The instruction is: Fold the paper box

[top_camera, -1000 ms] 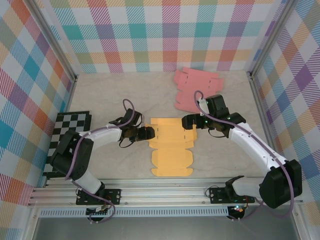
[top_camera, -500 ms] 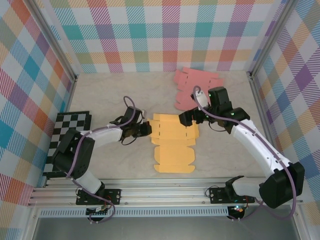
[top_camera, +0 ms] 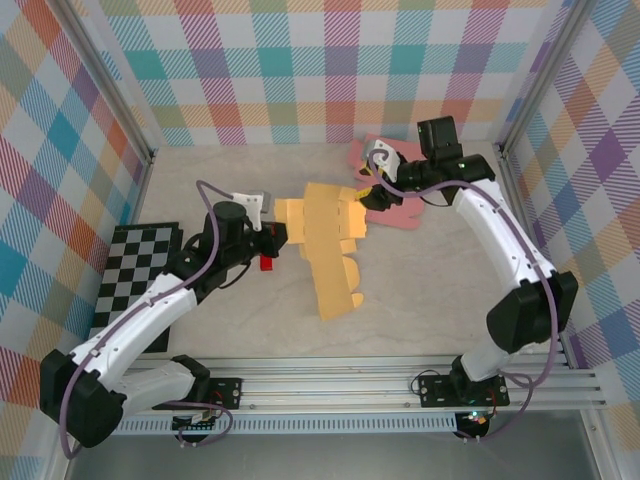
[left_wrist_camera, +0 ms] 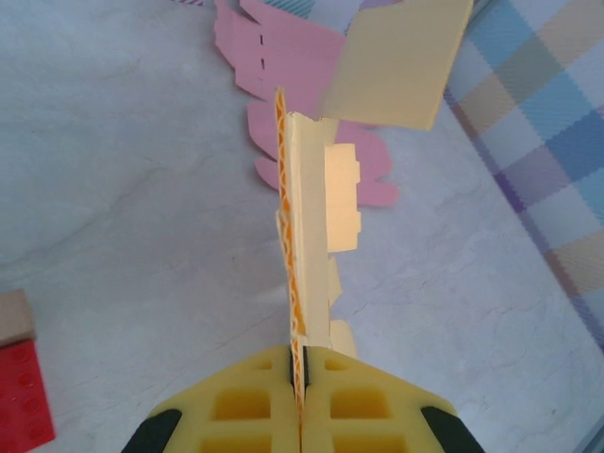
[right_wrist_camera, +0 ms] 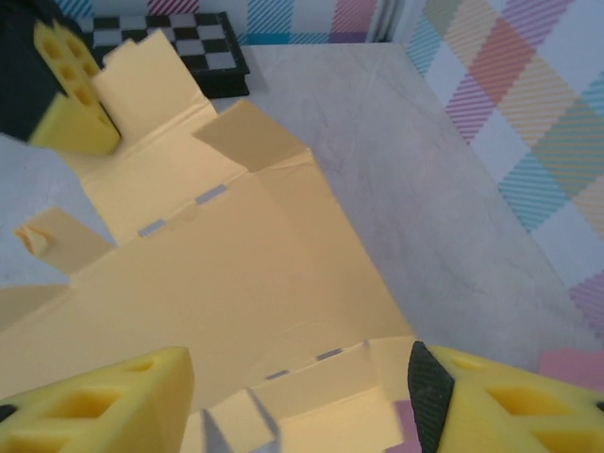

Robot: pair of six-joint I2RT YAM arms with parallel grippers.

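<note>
1. Nearest the arm bases, the near panel of the yellow paper box [top_camera: 325, 230] slopes down toward the table [top_camera: 420, 300]. A second ago the whole sheet lay flat and closer in; now it is lifted and carried toward the far wall.
2. A red block [top_camera: 265, 264] sits on the table just near of the left gripper [top_camera: 272, 233], apart from the sheet. The checkerboard [top_camera: 140, 265] lies well to the left.
3. The left gripper has gone from open to clamped on the sheet's left edge. Its wrist view settles what the overhead cannot: the yellow pads [left_wrist_camera: 274, 406] are pressed together on the corrugated edge, with the sheet standing edge-on.
4. The right gripper [top_camera: 372, 192] has swung to the far right edge of the sheet and its jaws have narrowed. Its own view shows the fingers [right_wrist_camera: 104, 401] standing apart either side of a tab, so I judge it not yet gripping. Whether the pads touch the card I cannot tell.
5. The right wrist view best shows the slotted crease lines, with most panels unfolded. The pickup looks secured, and the folding proper is hardly begun.
6. Farthest, the pink sheet [top_camera: 405, 217] lies flat beneath the right gripper, untouched.
</note>
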